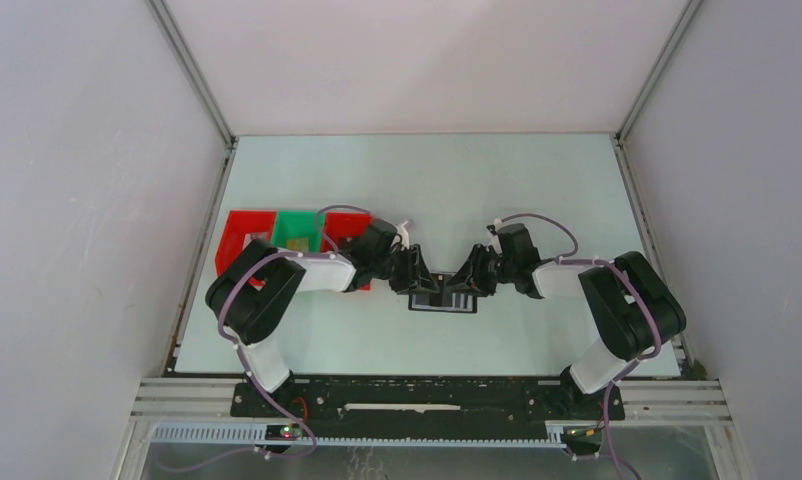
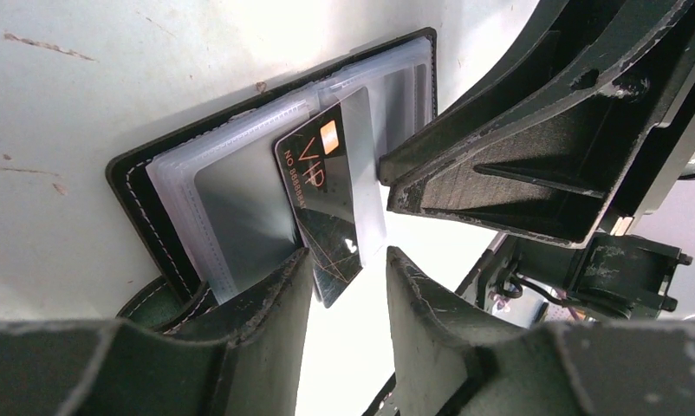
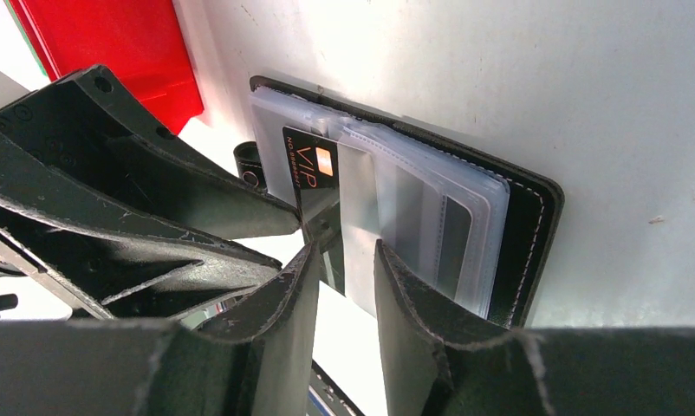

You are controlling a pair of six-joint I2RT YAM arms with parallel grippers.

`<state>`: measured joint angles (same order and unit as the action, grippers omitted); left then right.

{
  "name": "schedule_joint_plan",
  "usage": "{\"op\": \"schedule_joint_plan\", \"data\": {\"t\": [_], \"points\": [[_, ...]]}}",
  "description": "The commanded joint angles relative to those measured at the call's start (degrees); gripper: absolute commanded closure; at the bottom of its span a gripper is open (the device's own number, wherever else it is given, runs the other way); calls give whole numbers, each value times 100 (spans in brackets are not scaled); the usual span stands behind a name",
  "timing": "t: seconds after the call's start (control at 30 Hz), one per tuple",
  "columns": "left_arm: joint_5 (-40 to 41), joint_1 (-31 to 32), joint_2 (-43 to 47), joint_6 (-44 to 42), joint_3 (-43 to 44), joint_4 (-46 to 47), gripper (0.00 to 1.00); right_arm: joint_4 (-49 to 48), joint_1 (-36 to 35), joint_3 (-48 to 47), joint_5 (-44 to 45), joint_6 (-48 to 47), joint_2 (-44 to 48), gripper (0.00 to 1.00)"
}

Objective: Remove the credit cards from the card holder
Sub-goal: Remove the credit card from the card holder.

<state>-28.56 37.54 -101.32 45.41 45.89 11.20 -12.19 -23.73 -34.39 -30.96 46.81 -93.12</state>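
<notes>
Left tool [image 2: 348, 279] is standing half-parted at the open card holder [image 2: 145, 204]. Its 2 fingers are straddling the lower corner of a black VIP card [image 2: 320, 195]. Bare counter [image 2: 84, 104] is showing through the gap, so it is clamping nothing. Right tool [image 3: 344, 276] is facing it from the opposite side, slightly narrower. It is straddling a pale grey card [image 3: 359, 217] lying just beside the VIP card, and is gripping nothing that can be seen.

The holder is lying flat and spread on the counter between both arms, with clear sleeves [image 2: 231, 204] stacked on its inner face. Judgement: the 2 tools are working head-on so that 1 can be pinning the sleeves while the other is drawing a card. The VIP card is sitting skewed and partly out of its sleeve, so extraction is looking begun, not finished.

The top view is showing only the arms meeting over the holder, with a red tray [image 1: 242, 228] and a green tray [image 1: 297, 228] just to the left; no card is readable there. Only the wrist views are showing the cards. The left wrist view is showing the right tool's fingertip at the pale card's edge.
</notes>
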Motion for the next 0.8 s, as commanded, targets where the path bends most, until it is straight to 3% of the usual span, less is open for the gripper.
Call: {"op": "schedule_joint_plan", "data": {"t": [0.0, 0.4, 0.77], "points": [[526, 20, -368, -214, -324, -143, 56, -55, -97, 176, 214, -3, -305, 61], [227, -1, -80, 871, -1051, 1962, 63, -187, -108, 294, 160, 70, -313, 61], [46, -1, 27, 1452, -1392, 3139, 74, -241, -108, 354, 130, 109, -265, 62]]}}
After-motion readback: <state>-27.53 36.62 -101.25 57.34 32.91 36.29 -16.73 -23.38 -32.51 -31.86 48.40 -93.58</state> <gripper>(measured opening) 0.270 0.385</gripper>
